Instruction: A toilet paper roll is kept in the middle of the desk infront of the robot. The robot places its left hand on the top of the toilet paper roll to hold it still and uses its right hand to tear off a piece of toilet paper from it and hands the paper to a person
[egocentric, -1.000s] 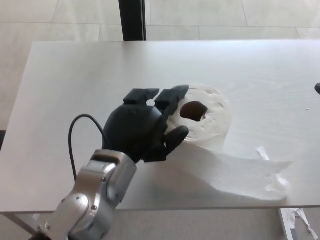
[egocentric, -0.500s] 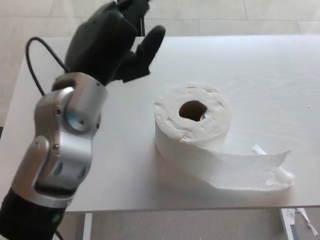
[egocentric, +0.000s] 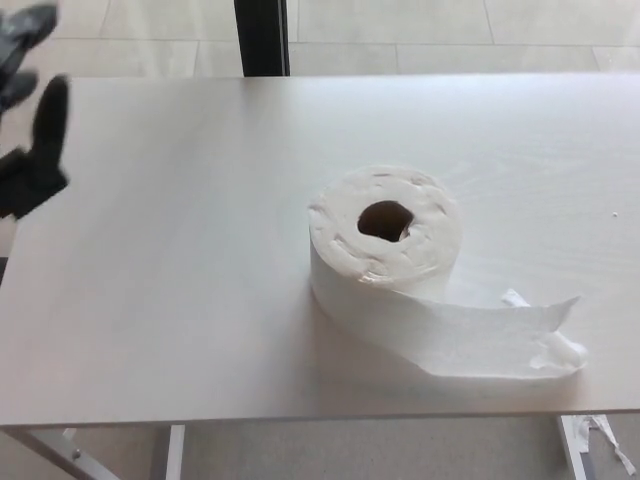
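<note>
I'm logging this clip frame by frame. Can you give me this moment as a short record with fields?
surface: white desk
toilet paper roll: upright near desk middle, core hole facing up
loose tail: unrolled toward the right, torn end crumpled
left hand: at the picture's left edge, blurred, apart from the roll
right hand: not in view
person: none visible
</note>
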